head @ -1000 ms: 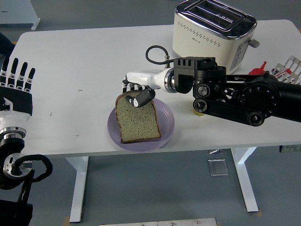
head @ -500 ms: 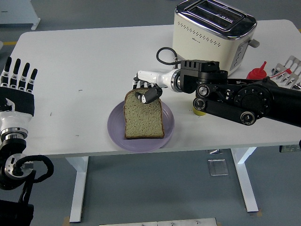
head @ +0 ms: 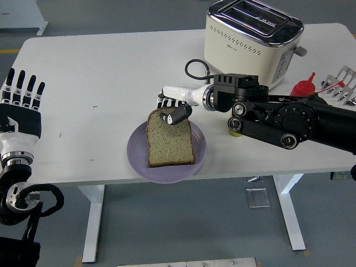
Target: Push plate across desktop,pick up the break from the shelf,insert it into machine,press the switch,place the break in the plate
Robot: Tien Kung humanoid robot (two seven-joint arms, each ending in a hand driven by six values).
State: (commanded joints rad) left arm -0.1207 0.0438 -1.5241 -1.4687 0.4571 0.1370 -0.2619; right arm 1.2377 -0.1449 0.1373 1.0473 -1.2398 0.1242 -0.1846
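A slice of brown bread [head: 171, 140] lies on the purple plate [head: 139, 158] near the table's front edge. My right hand [head: 171, 109] reaches in from the right and pinches the bread's top crust between thumb and fingers. The cream toaster [head: 253, 39] stands at the back right, its slots showing no bread. My left hand [head: 21, 92] rests at the left edge with its fingers held straight and holding nothing.
A red sauce bottle [head: 303, 86] and a metal rack [head: 340, 82] sit at the far right behind my right arm. A yellow-green object [head: 235, 129] shows under my right forearm. The white table [head: 100, 78] stretches left of the plate.
My right hand has shifted right with the bread. The slice turned from tilted to square on the plate. The left hand stayed put.
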